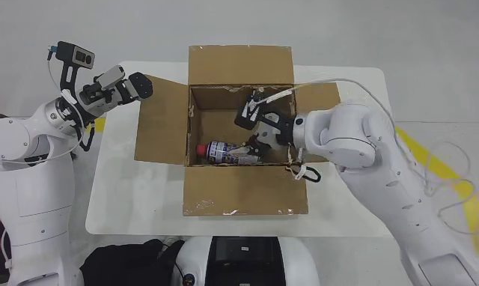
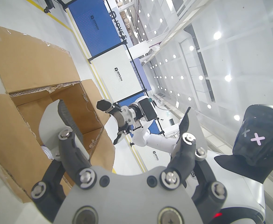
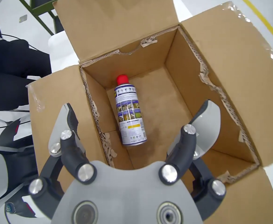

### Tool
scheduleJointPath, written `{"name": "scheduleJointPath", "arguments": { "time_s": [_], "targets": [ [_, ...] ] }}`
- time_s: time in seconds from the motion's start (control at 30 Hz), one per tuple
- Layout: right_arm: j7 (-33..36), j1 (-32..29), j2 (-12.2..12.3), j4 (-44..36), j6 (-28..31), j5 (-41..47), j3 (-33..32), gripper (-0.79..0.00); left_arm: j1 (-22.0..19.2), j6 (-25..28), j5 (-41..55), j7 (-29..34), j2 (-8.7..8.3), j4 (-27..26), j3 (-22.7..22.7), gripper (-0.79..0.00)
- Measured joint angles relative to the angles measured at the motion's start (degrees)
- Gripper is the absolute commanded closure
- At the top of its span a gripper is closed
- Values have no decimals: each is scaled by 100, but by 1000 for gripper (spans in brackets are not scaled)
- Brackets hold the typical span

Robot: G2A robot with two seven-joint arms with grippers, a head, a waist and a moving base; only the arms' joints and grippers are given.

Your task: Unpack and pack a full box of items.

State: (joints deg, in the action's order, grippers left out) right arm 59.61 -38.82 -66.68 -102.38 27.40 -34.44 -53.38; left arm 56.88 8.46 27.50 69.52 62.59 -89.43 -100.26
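Observation:
An open cardboard box (image 1: 239, 65) stands in the middle of the table with all its flaps folded out. On its floor lies a spray can (image 1: 224, 151) with a red cap (image 3: 122, 79), blue-and-white body (image 3: 128, 108), close to one wall. My right gripper (image 1: 254, 129) hangs open above the box's opening, over the can and not touching it; its fingers (image 3: 67, 117) are apart with nothing between them. My left gripper (image 1: 141, 85) is open and empty, raised beside the box's left flap (image 2: 33, 59).
The white table (image 1: 112, 189) has bare surface left of the box and in a strip in front of it. The spread flaps (image 3: 232, 54) reach out on all sides. Yellow floor tape (image 1: 434, 166) runs past the table's right edge.

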Motion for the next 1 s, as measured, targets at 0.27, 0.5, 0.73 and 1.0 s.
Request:
{"name": "scheduleJointPath", "arguments": {
  "time_s": [0.27, 0.5, 0.73, 1.0],
  "targets": [
    [119, 877, -260, 1064, 258, 561, 804, -785, 0, 0, 0, 0, 0, 0, 0, -785],
    [307, 1162, -325, 1359, 242, 297, 1028, -785, 0, 0, 0, 0, 0, 0, 0, -785],
    [305, 1161, -325, 1357, 243, 301, 1026, -785, 0, 0, 0, 0, 0, 0, 0, -785],
    [290, 1143, -325, 1375, 245, 297, 1036, -785, 0, 0, 0, 0, 0, 0, 0, -785]
  ]
}}
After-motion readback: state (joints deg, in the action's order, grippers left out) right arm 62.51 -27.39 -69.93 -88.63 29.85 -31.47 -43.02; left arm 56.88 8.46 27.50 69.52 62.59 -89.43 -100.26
